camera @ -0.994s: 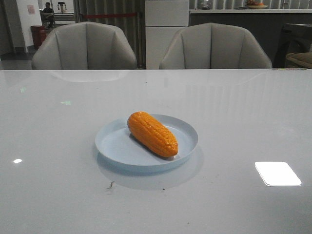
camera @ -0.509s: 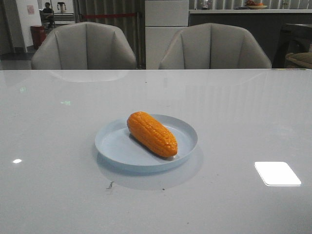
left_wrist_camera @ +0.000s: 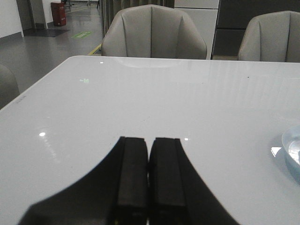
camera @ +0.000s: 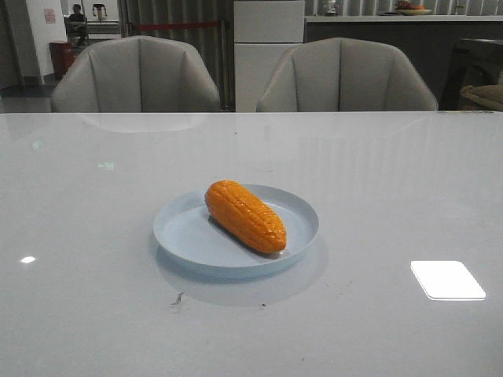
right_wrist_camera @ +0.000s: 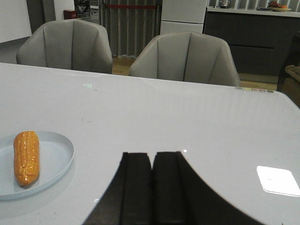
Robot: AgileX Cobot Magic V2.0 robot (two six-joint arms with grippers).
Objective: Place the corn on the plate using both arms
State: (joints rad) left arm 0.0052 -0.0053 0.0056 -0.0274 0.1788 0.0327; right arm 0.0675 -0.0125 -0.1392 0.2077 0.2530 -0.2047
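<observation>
Corn [camera: 246,216] lying flat inside plate [camera: 182,236], diagonal across it, blunt end toward the chairs, tapered end toward the near rim. Plate resting on white table [camera: 377,196], roughly mid-table, well short of two grey chairs [camera: 137,75] at the far edge. Left gripper [left_wrist_camera: 149,180] high over bare table, well apart from plate, jaws pressed together, nothing between. Right gripper [right_wrist_camera: 152,187] likewise pressed together and empty, near plate but clear of it. Bright light patch [camera: 447,280] reflected on table, well apart from plate.
</observation>
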